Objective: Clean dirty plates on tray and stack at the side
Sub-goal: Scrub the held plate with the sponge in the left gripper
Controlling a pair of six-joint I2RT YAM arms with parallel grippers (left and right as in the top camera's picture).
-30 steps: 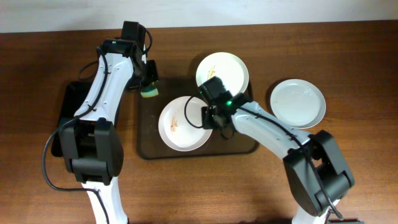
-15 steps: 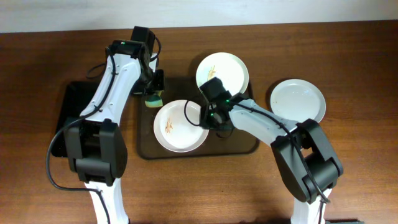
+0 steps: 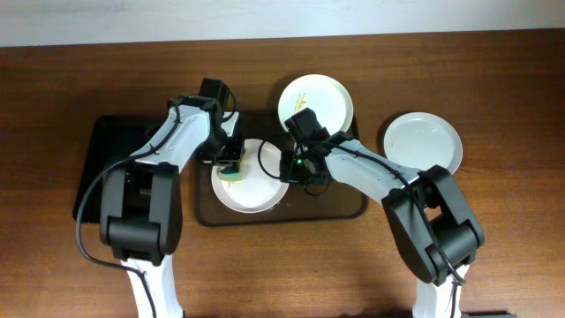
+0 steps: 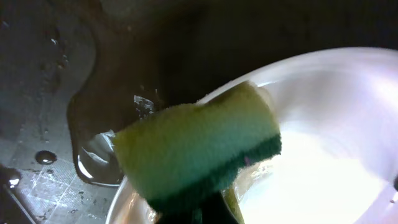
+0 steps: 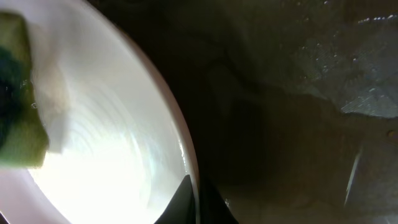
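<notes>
A white plate [image 3: 256, 185] lies on the brown tray [image 3: 344, 205]. My left gripper [image 3: 230, 166] is shut on a yellow-green sponge [image 4: 199, 146] and presses it on the plate's left part; the plate also shows in the left wrist view [image 4: 323, 149]. My right gripper [image 3: 290, 168] is shut on this plate's right rim [image 5: 186, 152]; the sponge shows at the far left of the right wrist view [image 5: 15, 118]. A second plate [image 3: 322, 99] with orange smears sits at the tray's back edge. A third plate [image 3: 422, 146] lies on the table to the right.
A black tray [image 3: 101, 168] lies at the left of the table. The brown tray is wet, with water drops and a puddle [image 4: 93, 162] beside the plate. Wooden table [image 3: 494, 88] surrounds everything.
My left gripper moved the sponge down and right from the tray's back left corner onto the plate. The plate shifted a little to the left. My right gripper stayed on the plate's rim.
</notes>
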